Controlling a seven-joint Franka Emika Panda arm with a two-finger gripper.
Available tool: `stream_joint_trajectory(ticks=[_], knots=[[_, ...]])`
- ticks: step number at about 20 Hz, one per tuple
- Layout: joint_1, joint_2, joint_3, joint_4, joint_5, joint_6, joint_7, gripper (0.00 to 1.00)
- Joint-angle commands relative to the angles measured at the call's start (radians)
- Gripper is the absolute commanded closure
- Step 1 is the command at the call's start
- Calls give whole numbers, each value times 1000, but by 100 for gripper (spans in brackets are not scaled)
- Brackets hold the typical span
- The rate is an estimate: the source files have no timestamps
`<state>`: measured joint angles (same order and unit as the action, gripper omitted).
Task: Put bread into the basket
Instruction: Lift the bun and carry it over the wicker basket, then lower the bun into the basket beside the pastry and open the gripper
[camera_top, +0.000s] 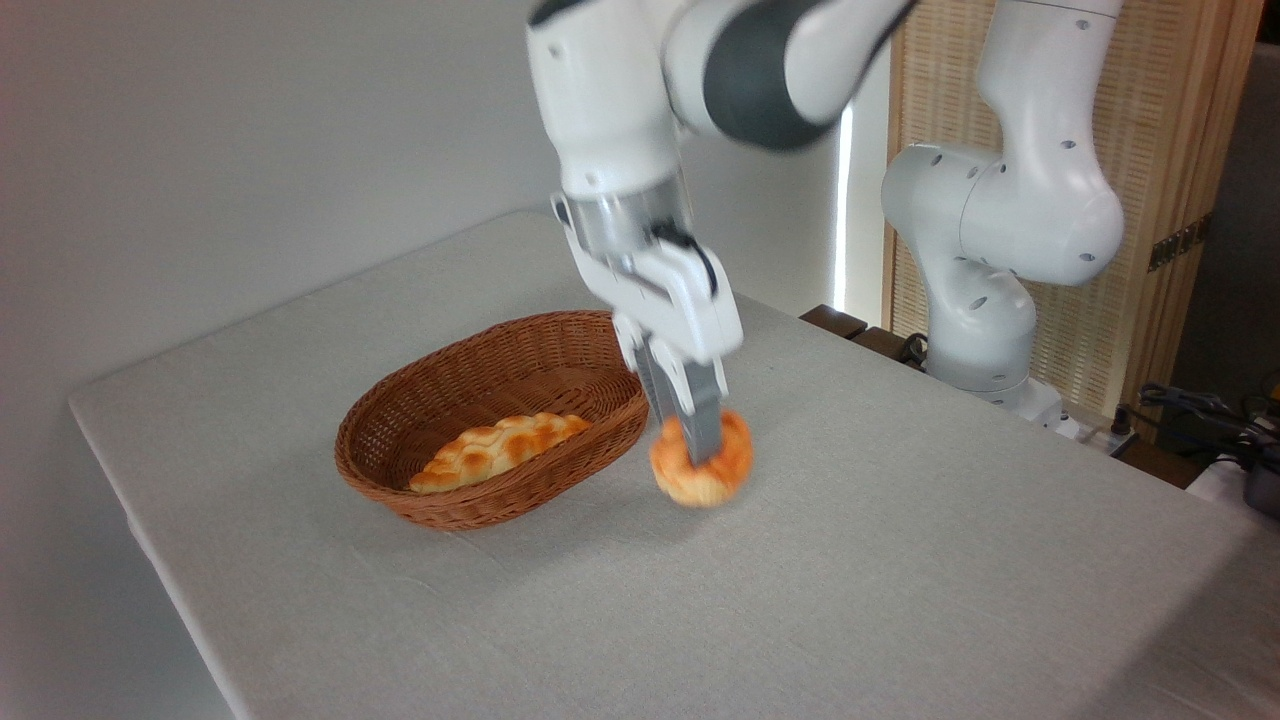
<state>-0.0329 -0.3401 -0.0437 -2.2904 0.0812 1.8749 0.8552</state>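
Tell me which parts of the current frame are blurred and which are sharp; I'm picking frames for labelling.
Fixed camera: motion blur smears the gripper, the round bun it grips and the arm above; the wicker basket, the braided loaf inside and the table are sharp. Soft, diffuse shadow lies beneath bun and basket.

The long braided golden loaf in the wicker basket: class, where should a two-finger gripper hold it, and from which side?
Grip the long braided golden loaf across its narrow middle, coming from above. It lies flat along the oval brown wicker basket, whose walls likely block any sideways approach.
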Motion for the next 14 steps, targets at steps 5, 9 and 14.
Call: stream_joint_trajectory(ticks=[5, 9, 14], knots=[[-4, 145, -235, 293, -123, -183, -270, 74], [-5, 207, -349, 284, -124, -122, -415, 70], [-4, 228, -393, 226, -118, -65, -441, 30]])
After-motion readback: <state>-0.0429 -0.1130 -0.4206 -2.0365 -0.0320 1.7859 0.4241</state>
